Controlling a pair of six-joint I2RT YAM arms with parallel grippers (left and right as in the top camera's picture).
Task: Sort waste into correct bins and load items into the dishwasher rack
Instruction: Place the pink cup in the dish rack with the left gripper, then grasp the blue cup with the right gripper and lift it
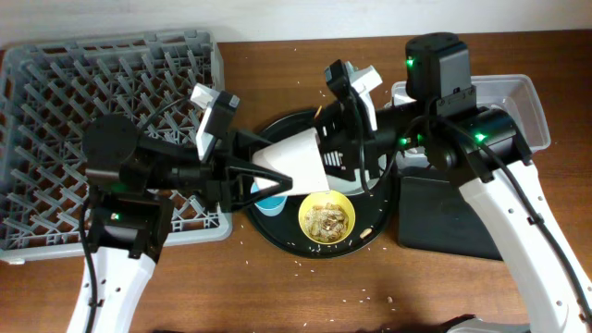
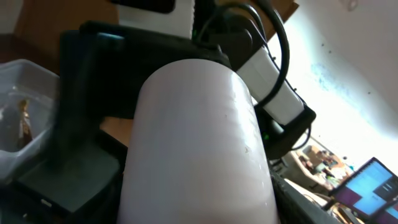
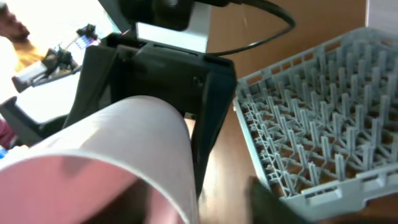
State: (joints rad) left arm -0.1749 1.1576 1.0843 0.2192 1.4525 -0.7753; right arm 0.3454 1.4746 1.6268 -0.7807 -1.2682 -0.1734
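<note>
The pink cup hangs tilted above the round black tray, between my two arms. My left gripper [image 1: 274, 168] is shut on its left edge. The cup fills the middle of the left wrist view [image 2: 193, 143]. My right gripper [image 1: 344, 146] is at the cup's right side. In the right wrist view the cup's edge runs in between the dark fingers. The yellow bowl [image 1: 306, 205] holds tan food scraps [image 1: 328, 220]. The light-blue cup [image 1: 268, 205] stands beside it. The chopsticks are hidden.
The grey dishwasher rack [image 1: 55, 111] stands at the left and also shows in the right wrist view [image 3: 323, 124]. The clear tub [image 1: 529, 102] is at the back right, with a small brown thing in it [image 2: 23, 118]. The black rectangular tray [image 1: 444, 222] lies in front of it. The round black tray [image 1: 277, 233] is in the centre.
</note>
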